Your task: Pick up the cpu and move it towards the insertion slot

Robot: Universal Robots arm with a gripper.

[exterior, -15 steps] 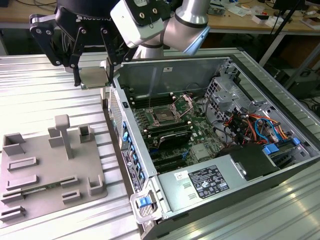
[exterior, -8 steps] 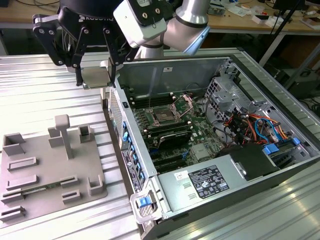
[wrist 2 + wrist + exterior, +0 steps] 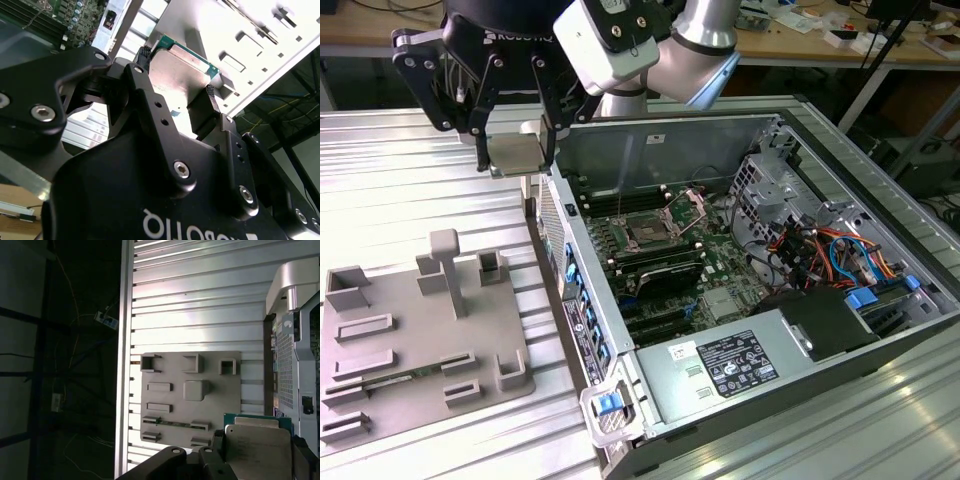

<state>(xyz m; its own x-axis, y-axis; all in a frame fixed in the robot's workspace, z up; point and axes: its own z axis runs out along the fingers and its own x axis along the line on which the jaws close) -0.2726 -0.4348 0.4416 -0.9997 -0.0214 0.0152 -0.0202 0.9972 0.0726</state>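
The cpu (image 3: 515, 153), a flat square chip with a pale silvery face, hangs in the air with my gripper (image 3: 516, 150) shut on its two opposite edges. It hovers over the ribbed metal table, just outside the case's near wall on the exterior view's left. Both wrist views show the cpu (image 3: 182, 67) (image 3: 257, 450) clamped between the black fingertips (image 3: 143, 54), its green edge visible. The insertion slot (image 3: 648, 232), a dark square socket in a silver frame with its clamp plate raised, lies on the green board inside the open case, to the exterior view's right of the gripper and lower.
An open computer case (image 3: 620, 130) lies on its side, with a power supply (image 3: 740, 362) at the front and cable bundles (image 3: 820, 250) on the exterior view's right. A grey tray with raised blocks (image 3: 410, 385) (image 3: 220, 390) rests on the ribbed table (image 3: 400, 190).
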